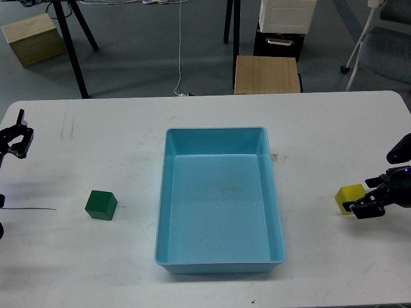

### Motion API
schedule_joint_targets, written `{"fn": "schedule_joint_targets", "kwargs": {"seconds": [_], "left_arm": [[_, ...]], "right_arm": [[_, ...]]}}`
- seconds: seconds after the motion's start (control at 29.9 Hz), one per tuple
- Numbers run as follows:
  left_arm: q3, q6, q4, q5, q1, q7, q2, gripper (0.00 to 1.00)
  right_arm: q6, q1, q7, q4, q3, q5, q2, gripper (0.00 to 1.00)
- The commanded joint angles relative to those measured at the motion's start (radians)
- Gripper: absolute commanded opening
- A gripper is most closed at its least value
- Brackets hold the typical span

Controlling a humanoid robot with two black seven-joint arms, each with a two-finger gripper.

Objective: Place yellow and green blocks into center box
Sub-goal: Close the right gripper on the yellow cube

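A light-blue tray (220,199) sits at the middle of a white surface (321,122), its inside holding neither cube. The dark green block (101,205) rests on the surface well to the left of the tray, with nothing touching it. The yellow block (350,197) lies on the surface near the right edge, well apart from the tray.

The robot's right pincer (359,204) reaches in from the right edge at the yellow block, its dark fingers right by the cube; whether they are pressed onto it or touching it at all cannot be told from here. The left pincer (19,136) stands at the far left edge of the surface, well away from the green block and holding nothing; it appears dark and small, and how wide its fingers stand cannot be told.

Beyond the surface, on the grey floor, are two tan wooden boxes, one at upper left (33,38) and one behind the tray (266,75), a white crate (287,14) atop a black unit, and black stand legs (72,45).
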Motion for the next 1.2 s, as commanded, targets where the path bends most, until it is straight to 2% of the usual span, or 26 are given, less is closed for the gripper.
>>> {"fn": "schedule_joint_targets", "kwargs": {"seconds": [0.0,0.33,0.5,0.84,0.97,1.17], "left_arm": [[-0.001,0.000,0.000,0.006,0.006,-0.001,-0.004,1.00],[-0.001,0.000,0.000,0.009,0.018,-0.001,-0.007,1.00],[-0.001,0.000,0.000,0.009,0.019,-0.001,-0.007,1.00],[-0.001,0.000,0.001,0.009,0.019,-0.001,-0.007,1.00],[-0.001,0.000,0.004,0.009,0.019,-0.001,-0.007,1.00],[-0.001,0.000,0.005,0.009,0.019,-0.001,-0.007,1.00]], "right_arm": [[0.001,-0.005,0.000,0.000,-0.003,0.000,0.001,1.00],[-0.005,-0.025,0.000,0.000,0.000,0.000,0.001,0.97],[-0.044,-0.026,0.000,-0.002,0.000,0.000,0.001,0.95],[-0.051,-0.026,0.000,-0.002,-0.001,0.000,0.001,0.87],[-0.051,-0.026,0.000,-0.002,-0.001,0.000,0.001,0.87],[-0.051,-0.026,0.000,-0.002,-0.004,0.000,0.001,0.71]]}}
